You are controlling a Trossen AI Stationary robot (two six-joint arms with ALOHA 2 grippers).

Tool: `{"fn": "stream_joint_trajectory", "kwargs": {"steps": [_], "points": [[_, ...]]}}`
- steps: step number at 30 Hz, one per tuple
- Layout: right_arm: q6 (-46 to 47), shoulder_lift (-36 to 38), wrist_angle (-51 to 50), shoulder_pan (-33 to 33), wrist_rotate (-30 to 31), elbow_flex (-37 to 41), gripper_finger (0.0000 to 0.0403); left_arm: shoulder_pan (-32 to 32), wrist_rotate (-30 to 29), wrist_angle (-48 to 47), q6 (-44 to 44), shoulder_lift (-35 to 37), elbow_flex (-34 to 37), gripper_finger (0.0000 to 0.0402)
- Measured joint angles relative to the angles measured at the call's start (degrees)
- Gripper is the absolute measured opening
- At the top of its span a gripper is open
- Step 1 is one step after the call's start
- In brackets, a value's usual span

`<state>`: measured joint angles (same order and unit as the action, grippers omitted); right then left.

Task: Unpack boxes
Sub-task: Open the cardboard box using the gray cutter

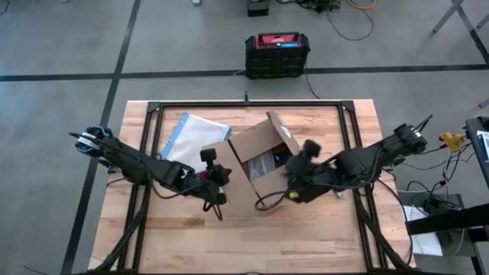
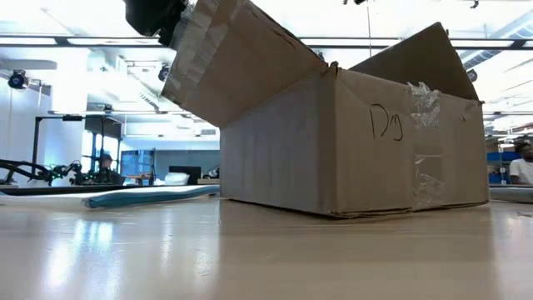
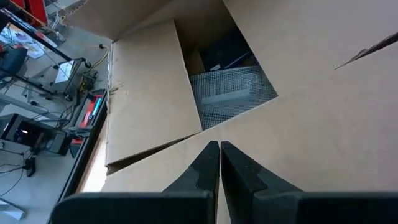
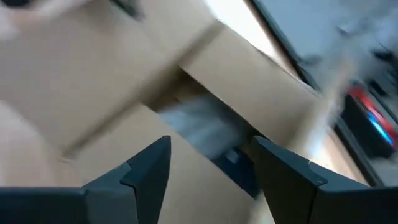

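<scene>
From the high view, the cardboard box (image 1: 256,160) sits roughly mid-table (image 1: 306,229), turned at an angle with its flaps open, and you can see something pale and dark down inside it. The left gripper (image 1: 216,173) is right at the box's left side, up against the flap there, while the right gripper (image 1: 299,169) hangs at the box's right edge over the opening. A clear blue-edged plastic bag (image 1: 191,136) lies flat just left of the box and behind the left arm, and a black crate with a red top (image 1: 276,53) sits on the floor well beyond the box, off the table. In the low view the box (image 2: 350,142) rests flat on the table (image 2: 250,258), tape strips down the middle of its right-hand side and some handwriting on the side; one flap sticks up and out to the left with a dark gripper (image 2: 158,17) at its top edge, and the bag (image 2: 150,196) lies just left of the box. The left wrist view shows the left gripper (image 3: 219,163) with its fingers pinched together, pressed right on a flap of the box (image 3: 323,93), and a mesh-looking item (image 3: 230,93) inside past it; whether cardboard is actually between the fingers, can't tell. The right wrist view is smeary, but the right gripper (image 4: 211,162) has its fingers half open above the box (image 4: 81,81), holding nothing.
</scene>
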<state>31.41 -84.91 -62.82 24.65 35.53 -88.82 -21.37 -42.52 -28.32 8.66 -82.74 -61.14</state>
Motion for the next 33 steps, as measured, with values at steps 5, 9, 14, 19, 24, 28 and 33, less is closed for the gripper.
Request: {"fn": "stream_joint_trajectory", "kwargs": {"steps": [5, 9, 14, 19, 24, 28, 33], "points": [[-2.5, -4.9, 0.9, -3.3, -0.5, 0.3, 0.0147, 0.0, -0.1, 3.7, -2.0, 0.4, -0.2, 0.0000], [-1.4, -8.7, -3.1, -7.1, -1.1, 0.4, 0.0077, 0.4, -0.2, 9.6, -10.9, 0.7, -3.9, 0.0000], [-0.2, -10.9, -9.5, -10.6, -1.0, 0.4, 0.0007, 3.8, 8.5, 10.0, -14.0, 0.5, -7.6, 0.0000], [1.4, -11.1, -15.3, -13.4, -0.9, 0.4, 0.0016, 8.0, 17.1, 10.5, -12.2, -1.8, -6.6, 0.0000], [2.0, -10.1, -22.8, -15.6, -0.9, 0.6, 0.0002, 10.2, 17.6, 11.5, -12.2, -5.4, -4.3, 0.0000], [3.7, -8.1, -26.9, -17.3, -0.9, 0.8, 0.0002, 10.8, 17.6, 12.4, -12.3, -8.1, -4.3, 0.0000], [3.7, -4.4, -27.1, -19.7, 0.3, 1.8, 0.0000, 10.8, 17.6, 12.2, -12.5, -11.5, -4.3, 0.0000]]}}
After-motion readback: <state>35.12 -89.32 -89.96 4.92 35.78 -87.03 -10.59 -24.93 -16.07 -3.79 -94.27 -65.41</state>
